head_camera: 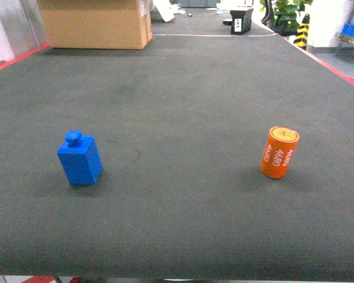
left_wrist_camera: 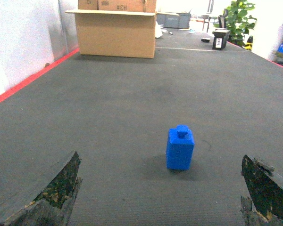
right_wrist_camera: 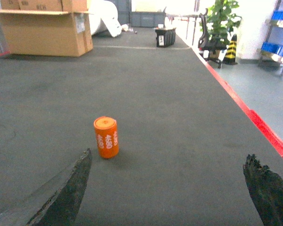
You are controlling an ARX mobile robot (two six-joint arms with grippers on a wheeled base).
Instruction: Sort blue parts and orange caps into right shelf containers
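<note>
Head view shows a broad dark grey ribbed mat [head_camera: 183,88] edged with red lines, carrying two task things and neither arm. Toward the mat's left, not far from the near edge, stands the small bright-blue plastic block with a round knob on top [head_camera: 79,158], upright. Well apart from it, toward the right, stands the orange cylindrical cap with white numerals down its side [head_camera: 278,152], also upright. At the far left corner sits a large brown cardboard box [head_camera: 97,22]. Blue crates on a steel shelf can be made out at the top right of the right wrist view, and partly at the far right edge of the head view.

Left gripper [left_wrist_camera: 162,193] is spread wide, holding nothing, its worn dark fingers [left_wrist_camera: 56,188] low at either side of the wrist view, with the blue block ahead and slightly right of centre between them. Right gripper [right_wrist_camera: 170,188] is likewise released and empty; the orange cap sits ahead but close to its left finger [right_wrist_camera: 68,188], well off centre.

Neither pick seems begun. The likely trouble is on the right: advancing straight would let the left finger strike the cap, toppling it and setting it rolling. The block's knob leaves a narrow top, so a high grasp could slip.
</note>
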